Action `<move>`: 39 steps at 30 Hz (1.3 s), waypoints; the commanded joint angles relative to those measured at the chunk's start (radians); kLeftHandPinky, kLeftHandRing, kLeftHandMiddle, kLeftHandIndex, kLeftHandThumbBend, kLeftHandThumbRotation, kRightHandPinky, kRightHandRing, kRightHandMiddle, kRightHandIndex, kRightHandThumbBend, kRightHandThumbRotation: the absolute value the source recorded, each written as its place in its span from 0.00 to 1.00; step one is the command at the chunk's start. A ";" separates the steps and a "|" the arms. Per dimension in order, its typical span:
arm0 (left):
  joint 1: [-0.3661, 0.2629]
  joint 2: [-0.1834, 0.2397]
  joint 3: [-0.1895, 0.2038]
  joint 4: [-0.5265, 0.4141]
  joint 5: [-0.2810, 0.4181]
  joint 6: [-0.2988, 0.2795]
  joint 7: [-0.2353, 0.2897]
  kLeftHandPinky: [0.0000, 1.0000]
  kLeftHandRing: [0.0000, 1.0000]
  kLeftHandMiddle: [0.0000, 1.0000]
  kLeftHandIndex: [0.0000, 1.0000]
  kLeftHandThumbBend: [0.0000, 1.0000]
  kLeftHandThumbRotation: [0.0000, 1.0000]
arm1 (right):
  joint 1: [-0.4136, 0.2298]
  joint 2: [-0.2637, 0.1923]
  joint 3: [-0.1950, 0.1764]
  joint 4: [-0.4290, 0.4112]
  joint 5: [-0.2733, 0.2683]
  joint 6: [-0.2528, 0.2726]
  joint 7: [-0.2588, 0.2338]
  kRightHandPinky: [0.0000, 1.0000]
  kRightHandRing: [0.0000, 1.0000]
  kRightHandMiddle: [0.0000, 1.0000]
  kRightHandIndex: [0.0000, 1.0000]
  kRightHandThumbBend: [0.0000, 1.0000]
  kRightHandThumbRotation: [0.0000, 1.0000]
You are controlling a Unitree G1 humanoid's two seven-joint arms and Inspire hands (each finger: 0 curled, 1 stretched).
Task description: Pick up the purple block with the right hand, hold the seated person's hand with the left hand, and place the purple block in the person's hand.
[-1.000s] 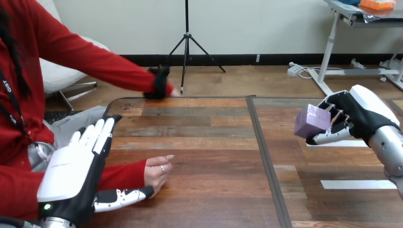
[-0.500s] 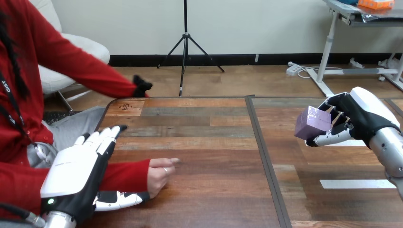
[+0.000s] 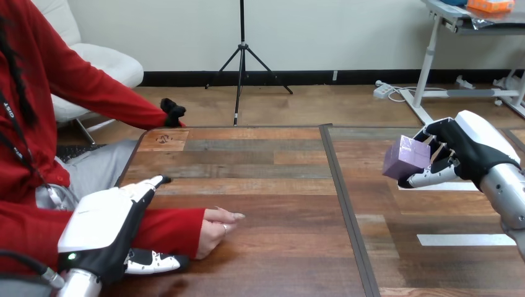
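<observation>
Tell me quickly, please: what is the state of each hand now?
Left hand: over the person's forearm; grip cannot be told.
Right hand: closed on the purple block.

Two robot hands were counted: the left robot hand [image 3: 99, 226] and the right robot hand [image 3: 470, 154]. There was one purple block [image 3: 405, 158], gripped in the right robot hand. The person's hands numbered two: a near hand [image 3: 216, 226] on the table just beside the left robot hand, and a far hand [image 3: 172, 111] well beyond the left robot hand. One table [image 3: 278, 185] carried two white tape strips: one strip [image 3: 455, 186] beneath the right robot hand, a second strip [image 3: 464, 239] nearer than it.
</observation>
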 commanded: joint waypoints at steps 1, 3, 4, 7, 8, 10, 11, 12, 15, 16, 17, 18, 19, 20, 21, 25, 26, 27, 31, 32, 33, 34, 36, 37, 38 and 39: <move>-0.092 0.036 -0.029 0.021 0.021 0.030 0.013 0.86 0.86 0.86 0.87 0.95 0.31 | -0.024 0.005 -0.032 -0.068 0.015 0.007 -0.008 0.34 0.40 0.46 0.52 0.65 0.00; -0.101 0.038 -0.038 0.025 0.032 0.046 0.015 0.86 0.86 0.86 0.87 0.94 0.29 | -0.021 0.004 -0.033 -0.073 0.016 0.005 -0.007 0.34 0.39 0.46 0.52 0.65 0.00; -0.103 0.039 -0.041 0.026 0.034 0.050 0.017 0.86 0.86 0.86 0.86 0.94 0.28 | -0.020 0.004 -0.034 -0.075 0.017 0.005 -0.007 0.33 0.39 0.46 0.52 0.65 0.00; -0.110 0.041 -0.049 0.023 0.033 0.067 0.004 0.86 0.85 0.85 0.86 0.93 0.25 | -0.019 0.004 -0.034 -0.075 0.018 0.006 -0.005 0.33 0.39 0.45 0.52 0.65 0.00; -0.115 0.042 -0.052 0.027 0.032 0.070 0.002 0.86 0.85 0.85 0.85 0.92 0.24 | -0.019 0.005 -0.035 -0.073 0.019 0.006 -0.004 0.33 0.39 0.46 0.52 0.65 0.00; -0.121 0.045 -0.058 0.031 0.030 0.073 0.003 0.85 0.85 0.85 0.85 0.91 0.22 | -0.019 0.005 -0.035 -0.073 0.019 0.007 -0.003 0.32 0.38 0.45 0.52 0.65 0.00; -0.125 0.045 -0.060 0.034 0.028 0.076 0.001 0.85 0.85 0.85 0.84 0.91 0.22 | -0.019 0.005 -0.035 -0.072 0.019 0.005 -0.004 0.32 0.38 0.45 0.52 0.65 0.00; -0.127 0.046 -0.063 0.036 0.026 0.078 0.000 0.85 0.84 0.84 0.84 0.90 0.21 | -0.018 0.005 -0.036 -0.071 0.019 0.004 -0.005 0.32 0.38 0.45 0.52 0.65 0.00; -0.136 0.048 -0.070 0.043 0.022 0.084 0.000 0.84 0.83 0.84 0.83 0.89 0.19 | -0.016 0.003 -0.035 -0.073 0.015 0.000 -0.008 0.33 0.39 0.46 0.52 0.65 0.00; -0.138 0.049 -0.072 0.045 0.022 0.086 0.001 0.83 0.83 0.83 0.83 0.88 0.18 | -0.015 0.003 -0.034 -0.074 0.014 -0.001 -0.009 0.33 0.40 0.46 0.52 0.65 0.00; -0.142 0.049 -0.076 0.050 0.025 0.089 0.004 0.83 0.83 0.83 0.82 0.88 0.18 | -0.014 0.003 -0.034 -0.077 0.013 0.000 -0.010 0.33 0.40 0.46 0.52 0.65 0.00; -0.145 0.050 -0.079 0.053 0.027 0.091 0.006 0.82 0.82 0.83 0.82 0.88 0.17 | -0.013 0.002 -0.034 -0.080 0.013 0.001 -0.010 0.34 0.40 0.47 0.52 0.65 0.00; -0.148 0.051 -0.082 0.055 0.027 0.093 0.008 0.82 0.82 0.82 0.82 0.87 0.17 | -0.012 0.002 -0.035 -0.081 0.012 0.002 -0.011 0.34 0.41 0.47 0.52 0.65 0.00; -0.152 0.052 -0.085 0.058 0.028 0.096 0.006 0.81 0.81 0.82 0.81 0.87 0.17 | -0.011 0.002 -0.035 -0.085 0.012 0.003 -0.011 0.34 0.41 0.47 0.51 0.65 0.00; -0.154 0.052 -0.087 0.059 0.028 0.098 0.004 0.81 0.81 0.82 0.81 0.87 0.16 | -0.010 0.002 -0.035 -0.087 0.012 0.004 -0.011 0.34 0.41 0.47 0.51 0.65 0.00; -0.165 0.054 -0.098 0.073 0.029 0.103 0.011 0.79 0.80 0.80 0.79 0.87 0.15 | -0.007 0.001 -0.037 -0.091 0.013 -0.002 -0.013 0.33 0.39 0.46 0.51 0.66 0.00; -0.169 0.055 -0.101 0.077 0.029 0.103 0.011 0.78 0.79 0.80 0.79 0.87 0.15 | -0.006 0.001 -0.038 -0.093 0.014 -0.001 -0.013 0.32 0.39 0.46 0.51 0.66 0.00; -0.172 0.055 -0.104 0.080 0.028 0.104 0.011 0.78 0.79 0.80 0.79 0.87 0.15 | -0.005 0.001 -0.039 -0.095 0.015 0.000 -0.012 0.32 0.38 0.45 0.51 0.66 0.00; -0.183 0.057 -0.114 0.093 0.025 0.106 0.007 0.76 0.77 0.79 0.77 0.87 0.13 | -0.003 0.001 -0.040 -0.100 0.015 0.003 -0.011 0.31 0.38 0.45 0.51 0.66 0.00; -0.187 0.057 -0.118 0.097 0.023 0.107 0.001 0.76 0.77 0.78 0.77 0.87 0.13 | -0.003 0.001 -0.041 -0.100 0.016 0.004 -0.010 0.31 0.38 0.45 0.51 0.66 0.00; -0.190 0.058 -0.121 0.100 0.022 0.108 -0.003 0.76 0.77 0.78 0.76 0.86 0.12 | -0.003 0.001 -0.041 -0.100 0.017 0.005 -0.009 0.31 0.38 0.45 0.51 0.66 0.00; -0.192 0.058 -0.123 0.103 0.020 0.109 -0.006 0.75 0.76 0.78 0.76 0.86 0.12 | -0.003 0.001 -0.042 -0.100 0.018 0.006 -0.009 0.31 0.38 0.45 0.51 0.66 0.00; -0.200 0.057 -0.129 0.114 0.018 0.108 -0.008 0.75 0.76 0.77 0.75 0.86 0.10 | -0.002 0.003 -0.044 -0.104 0.020 0.011 -0.007 0.31 0.38 0.45 0.51 0.66 0.00; -0.202 0.057 -0.131 0.117 0.017 0.107 -0.008 0.75 0.76 0.77 0.75 0.86 0.10 | -0.002 0.003 -0.045 -0.105 0.021 0.012 -0.006 0.31 0.38 0.45 0.51 0.66 0.00; -0.206 0.055 -0.135 0.122 0.018 0.110 -0.010 0.74 0.75 0.76 0.74 0.86 0.09 | -0.002 0.003 -0.044 -0.105 0.020 0.012 -0.007 0.31 0.38 0.45 0.51 0.66 0.00; -0.209 0.054 -0.138 0.125 0.018 0.112 -0.012 0.74 0.75 0.76 0.74 0.86 0.09 | -0.002 0.002 -0.044 -0.105 0.020 0.012 -0.007 0.31 0.38 0.45 0.51 0.66 0.00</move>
